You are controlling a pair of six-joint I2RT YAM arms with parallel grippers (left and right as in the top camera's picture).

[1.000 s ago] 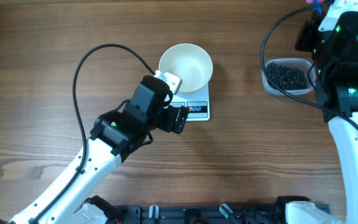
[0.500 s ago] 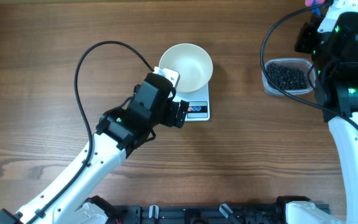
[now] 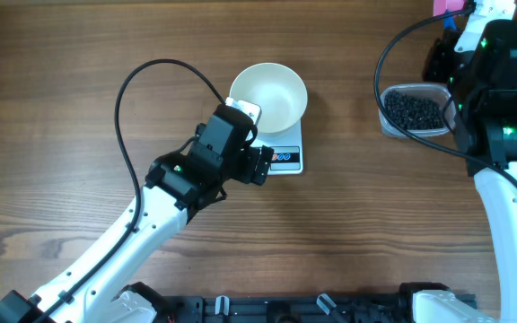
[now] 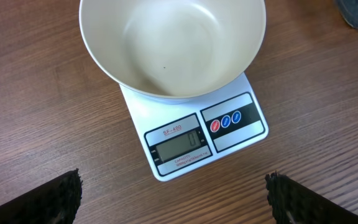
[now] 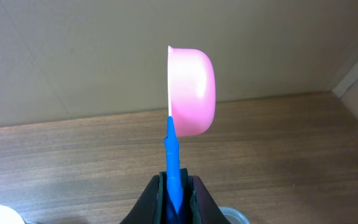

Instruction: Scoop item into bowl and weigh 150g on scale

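The empty white bowl [image 3: 268, 97] sits on the small white scale [image 3: 286, 160], whose display [image 4: 179, 144] shows a zero. My left gripper [image 4: 174, 202] hangs open just in front of the scale, its fingers [image 4: 59, 198] spread wide with only bare wood between them. Black beads, the item [image 3: 411, 110], fill a clear tub at the right. My right gripper [image 5: 176, 193] is shut on the blue handle of a pink scoop [image 5: 191, 90], held on edge in the air above the tub's far side. The scoop [image 3: 447, 7] shows at the overhead view's top edge.
The clear plastic tub [image 3: 389, 124] stands under the right arm [image 3: 501, 108]. A black cable [image 3: 151, 72] loops over the table left of the bowl. The bowl [image 4: 166, 56] fills the top of the left wrist view. Wooden tabletop lies all around.
My left arm has moved up and right, closer to the scale's front edge. The pink scoop in my right gripper has shifted slightly left at the top of the view.
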